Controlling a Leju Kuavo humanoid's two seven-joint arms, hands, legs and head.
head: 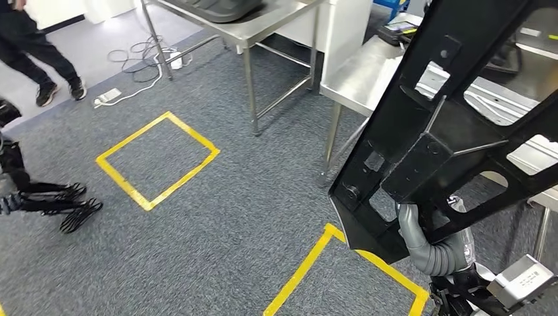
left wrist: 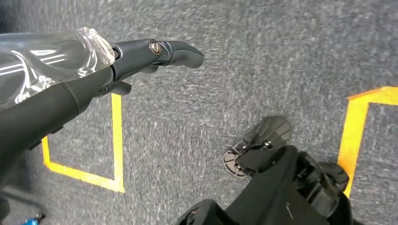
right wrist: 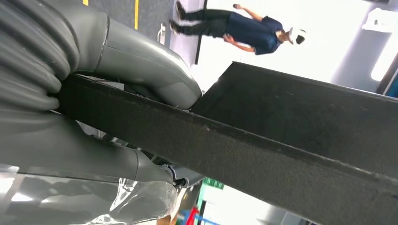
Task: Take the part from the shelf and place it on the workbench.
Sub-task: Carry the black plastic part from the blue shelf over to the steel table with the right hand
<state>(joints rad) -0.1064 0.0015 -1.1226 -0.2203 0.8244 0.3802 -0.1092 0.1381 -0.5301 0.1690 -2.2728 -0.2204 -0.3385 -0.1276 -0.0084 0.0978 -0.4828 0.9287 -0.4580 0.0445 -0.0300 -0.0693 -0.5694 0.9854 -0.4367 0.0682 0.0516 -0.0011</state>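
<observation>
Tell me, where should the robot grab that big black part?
Best by a thin bar at the low end of the black part, coming from underneath, where the right hand grips now. The openings probably let fingers wrap round; the wide flat faces look too broad.

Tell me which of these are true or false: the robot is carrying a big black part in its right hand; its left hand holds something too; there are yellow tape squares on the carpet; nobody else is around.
1. The right hand grips a big black part. True.
2. The left hand holds something too. False: nothing is in it, and it hangs over the carpet.
3. Yellow tape squares mark the carpet. True.
4. Nobody else is around. False: a person in dark clothes stands at the far left.
</observation>
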